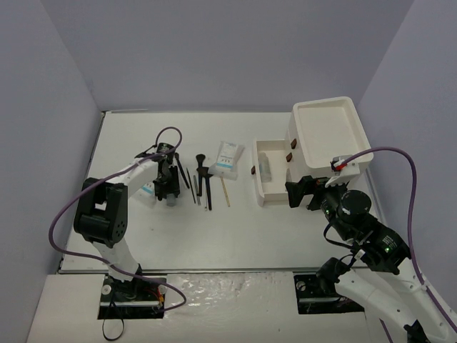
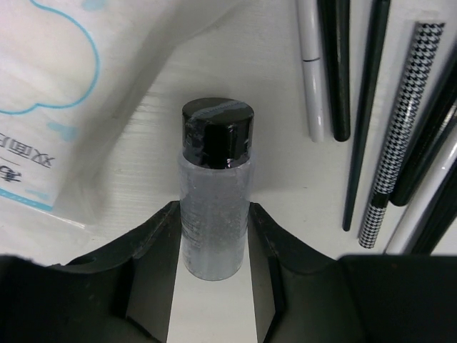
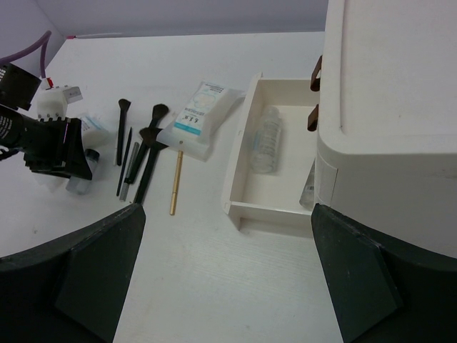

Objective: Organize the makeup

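Note:
A small clear bottle (image 2: 214, 207) with a black cap lies on the table between the fingers of my left gripper (image 2: 214, 214). Both fingers touch its sides. In the top view this gripper (image 1: 171, 194) points down at the table's left, beside a white packet with blue print (image 1: 146, 191). A row of thin black brushes and sticks (image 1: 203, 179) lies to its right, with a gold stick (image 1: 226, 191) and a second packet (image 1: 227, 157). My right gripper (image 1: 303, 191) hangs open and empty by the drawer's front right corner.
The big white box (image 1: 325, 136) with brown knobs stands at the right. Its drawer (image 1: 273, 199) is pulled out toward the left. A clear bottle (image 3: 265, 139) lies inside it, and another (image 3: 308, 187) sits against the box.

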You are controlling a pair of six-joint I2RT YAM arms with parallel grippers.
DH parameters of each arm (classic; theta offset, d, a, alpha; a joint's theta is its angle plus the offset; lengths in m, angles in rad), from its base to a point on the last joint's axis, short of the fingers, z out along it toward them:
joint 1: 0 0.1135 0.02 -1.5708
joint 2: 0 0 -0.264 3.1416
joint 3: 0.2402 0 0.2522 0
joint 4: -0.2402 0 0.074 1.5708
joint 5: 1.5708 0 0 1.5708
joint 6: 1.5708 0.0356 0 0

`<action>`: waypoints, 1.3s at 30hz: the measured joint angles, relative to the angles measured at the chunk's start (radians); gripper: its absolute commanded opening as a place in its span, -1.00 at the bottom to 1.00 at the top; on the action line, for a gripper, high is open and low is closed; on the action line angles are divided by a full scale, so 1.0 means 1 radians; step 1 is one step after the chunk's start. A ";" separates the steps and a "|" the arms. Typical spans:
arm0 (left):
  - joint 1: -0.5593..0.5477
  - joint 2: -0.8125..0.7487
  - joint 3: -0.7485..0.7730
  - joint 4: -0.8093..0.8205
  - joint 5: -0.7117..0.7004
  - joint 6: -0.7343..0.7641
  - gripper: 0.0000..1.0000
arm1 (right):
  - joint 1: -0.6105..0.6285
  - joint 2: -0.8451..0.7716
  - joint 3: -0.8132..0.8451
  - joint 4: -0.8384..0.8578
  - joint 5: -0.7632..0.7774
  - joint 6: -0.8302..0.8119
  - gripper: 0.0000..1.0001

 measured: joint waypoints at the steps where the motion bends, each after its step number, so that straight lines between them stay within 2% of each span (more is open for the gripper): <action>1: -0.010 -0.009 0.000 -0.002 0.006 -0.009 -1.00 | 0.000 0.000 0.000 0.000 0.000 0.000 1.00; 4: -0.062 -0.056 0.002 -0.005 0.019 -0.050 -1.00 | 0.000 -0.001 -0.001 0.000 0.000 0.000 1.00; 7: -0.169 -0.105 0.049 0.005 0.033 -0.120 -0.97 | 0.000 -0.004 -0.002 0.000 0.001 -0.002 1.00; 11: -0.325 -0.099 0.184 0.099 0.059 -0.227 -0.95 | 0.000 -0.017 -0.002 0.000 0.003 -0.005 1.00; 15: -0.431 0.014 0.378 0.225 0.090 -0.313 -0.91 | 0.000 -0.029 -0.002 0.000 0.014 -0.007 1.00; 18: -0.469 0.153 0.535 0.284 0.102 -0.348 -0.61 | 0.000 -0.030 0.004 -0.001 0.018 -0.008 1.00; 20: -0.484 0.244 0.616 0.311 0.107 -0.367 -0.26 | 0.000 -0.030 0.014 -0.001 0.021 -0.008 1.00; 22: -0.492 0.319 0.666 0.321 0.110 -0.381 0.07 | 0.000 -0.031 0.023 -0.001 0.024 -0.008 1.00; 25: -0.500 0.397 0.703 0.323 0.115 -0.398 0.40 | 0.000 -0.032 0.034 -0.001 0.032 -0.009 1.00; 29: -0.502 0.421 0.711 0.304 0.119 -0.398 0.54 | 0.000 -0.026 0.060 -0.015 0.043 -0.014 1.00; 33: -0.502 0.385 0.712 0.273 0.100 -0.364 0.57 | 0.000 0.019 0.122 -0.035 0.059 -0.028 1.00; 39: -0.501 0.171 0.567 0.261 0.038 -0.216 0.59 | -0.001 0.212 0.294 -0.055 0.111 -0.062 0.99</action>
